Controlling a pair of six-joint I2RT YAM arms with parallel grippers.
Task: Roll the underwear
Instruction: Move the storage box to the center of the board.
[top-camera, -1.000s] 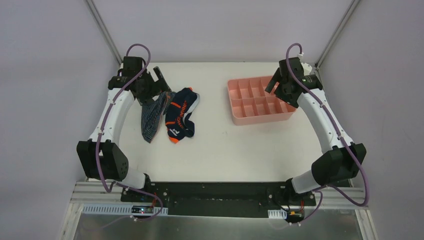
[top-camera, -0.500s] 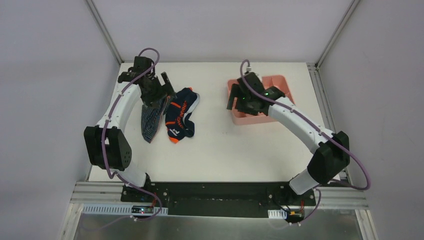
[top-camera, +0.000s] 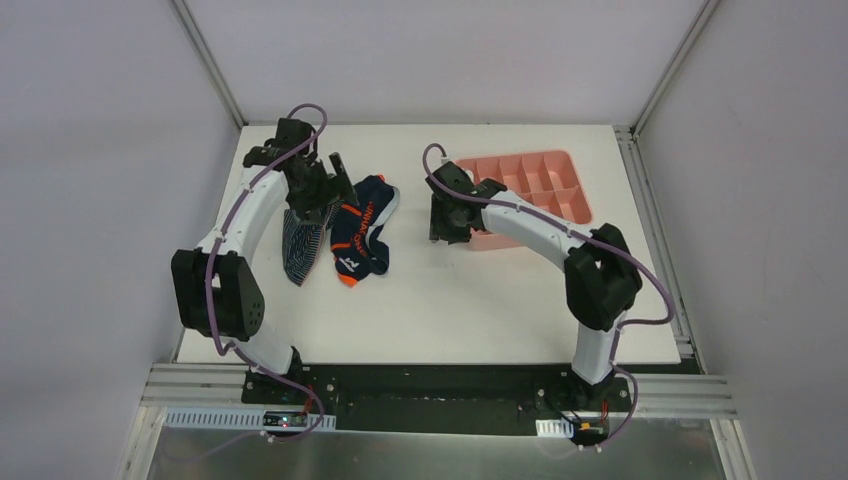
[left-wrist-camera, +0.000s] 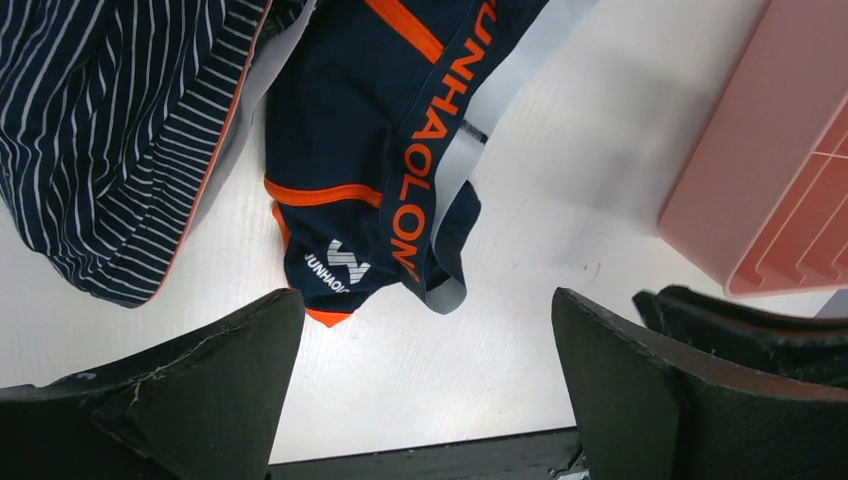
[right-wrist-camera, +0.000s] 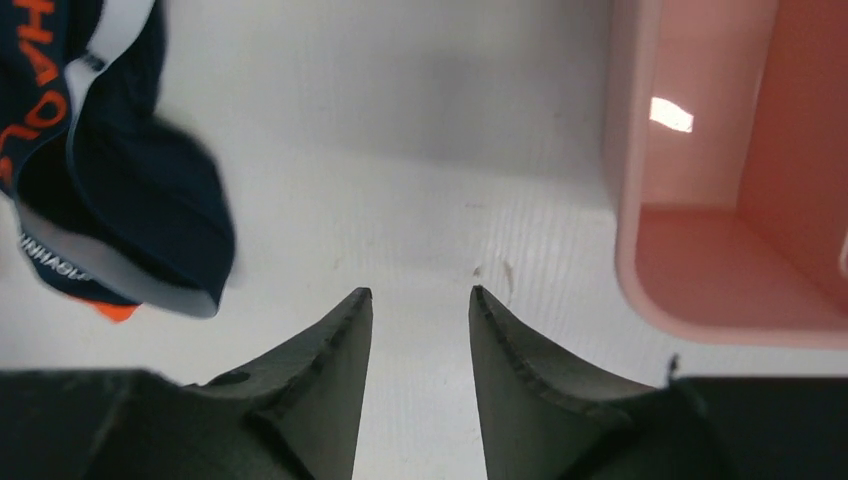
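Note:
Two underwear lie side by side at the table's left. The navy underwear (top-camera: 362, 235) (left-wrist-camera: 370, 150) has orange trim and lettering; the striped underwear (top-camera: 300, 245) (left-wrist-camera: 100, 130) lies to its left. My left gripper (top-camera: 328, 190) (left-wrist-camera: 425, 298) hovers over their far ends, jaws wide open and empty. My right gripper (top-camera: 442, 228) (right-wrist-camera: 420, 292) hangs low over bare table between the navy underwear (right-wrist-camera: 130, 190) and the pink tray. Its jaws stand narrowed, a gap left between them, with nothing in it.
The pink compartment tray (top-camera: 520, 158) (left-wrist-camera: 740, 180) (right-wrist-camera: 700, 150) stands at the back right, its near-left corner close beside my right gripper. White walls and metal posts border the table.
My right arm swung left from over the tray to the table beside its left corner, and its jaws narrowed. My left gripper shifted slightly over the underwear's far end.

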